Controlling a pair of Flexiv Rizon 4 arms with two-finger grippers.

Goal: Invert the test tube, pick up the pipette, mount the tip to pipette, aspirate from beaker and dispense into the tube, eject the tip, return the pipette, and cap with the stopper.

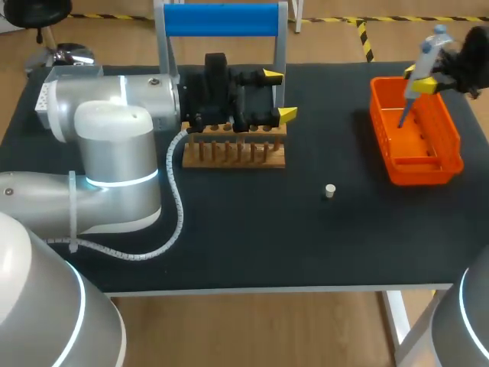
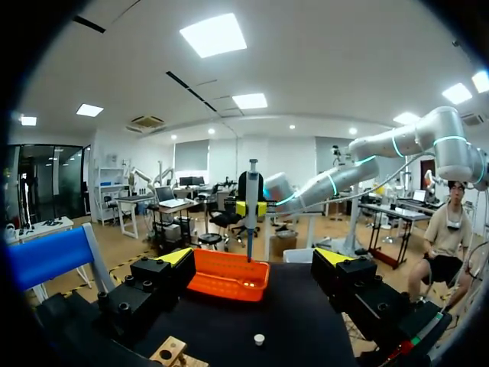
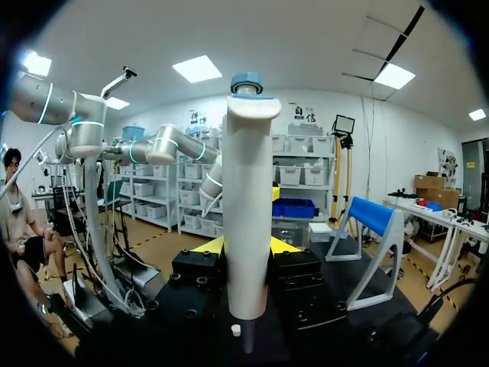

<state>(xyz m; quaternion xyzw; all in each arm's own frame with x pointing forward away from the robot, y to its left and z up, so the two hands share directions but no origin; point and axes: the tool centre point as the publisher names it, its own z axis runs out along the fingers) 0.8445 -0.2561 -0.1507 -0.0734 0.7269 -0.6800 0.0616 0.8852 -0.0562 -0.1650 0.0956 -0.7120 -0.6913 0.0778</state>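
My right gripper (image 1: 425,82) is shut on a white pipette (image 1: 426,55) with a blue top, holding it upright over the orange basket (image 1: 380,115) at the far right. The pipette's lower end hangs above the basket. In the right wrist view the pipette (image 3: 247,206) fills the space between the yellow tips of that gripper (image 3: 246,248). A small white stopper (image 1: 330,190) lies on the black table. My left gripper (image 1: 280,95) stands open above the wooden rack (image 1: 233,151); from its wrist view (image 2: 255,258) the basket (image 2: 228,288), pipette (image 2: 251,200) and stopper (image 2: 260,338) lie ahead.
A blue-topped stand (image 1: 221,20) rises behind the wooden rack at the table's far edge. A corner of the rack (image 2: 171,352) shows under the left gripper. The blue stand (image 3: 373,215) also appears across the table in the right wrist view.
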